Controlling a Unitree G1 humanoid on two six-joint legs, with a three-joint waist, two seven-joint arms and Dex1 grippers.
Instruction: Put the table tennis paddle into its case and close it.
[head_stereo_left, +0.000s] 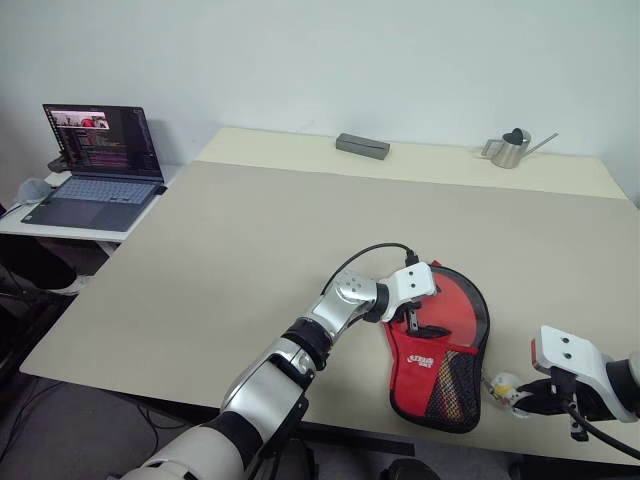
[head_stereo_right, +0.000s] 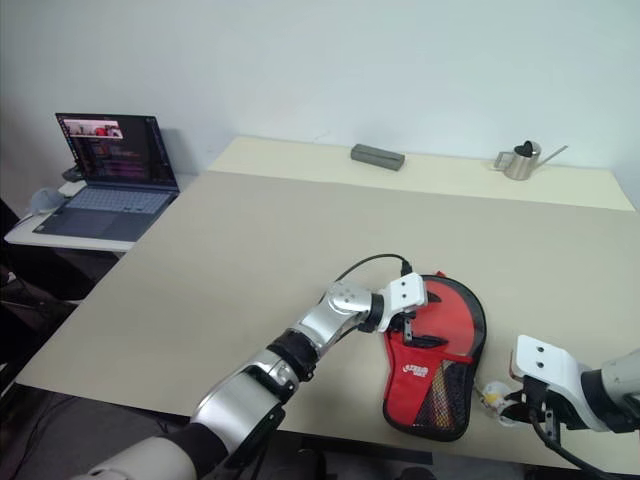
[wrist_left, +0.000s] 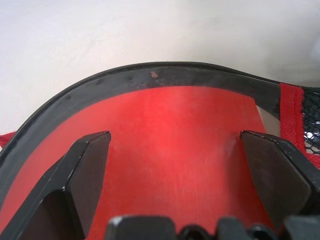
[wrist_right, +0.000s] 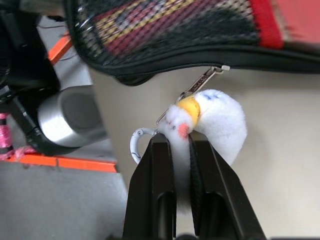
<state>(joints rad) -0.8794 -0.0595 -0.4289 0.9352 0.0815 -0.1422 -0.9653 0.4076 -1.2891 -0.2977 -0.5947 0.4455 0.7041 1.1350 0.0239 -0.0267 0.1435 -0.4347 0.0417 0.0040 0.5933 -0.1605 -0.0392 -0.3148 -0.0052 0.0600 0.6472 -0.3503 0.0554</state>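
Note:
The case (head_stereo_left: 420, 375) lies flat near the table's front edge, its red side with mesh and white logo facing up. The table tennis paddle sits inside it: the red blade (head_stereo_left: 462, 305) shows through the clear plastic and the striped handle (wrist_right: 150, 22) through the mesh. My left gripper (head_stereo_left: 412, 318) is open, its fingers (wrist_left: 85, 170) spread over the blade end of the case. Just right of the case's handle end, my right gripper (wrist_right: 181, 137) is shut on the small white-yellow charm (wrist_right: 217, 120), which hangs from the case's zip by a metal clip.
The beige table (head_stereo_left: 220, 260) stretches far back and to the left. A grey box (head_stereo_left: 362, 146) and a metal watering can (head_stereo_left: 512, 148) stand at its far edge. An open laptop (head_stereo_left: 95, 165) rests on a side table to the left. The case lies close to the front edge.

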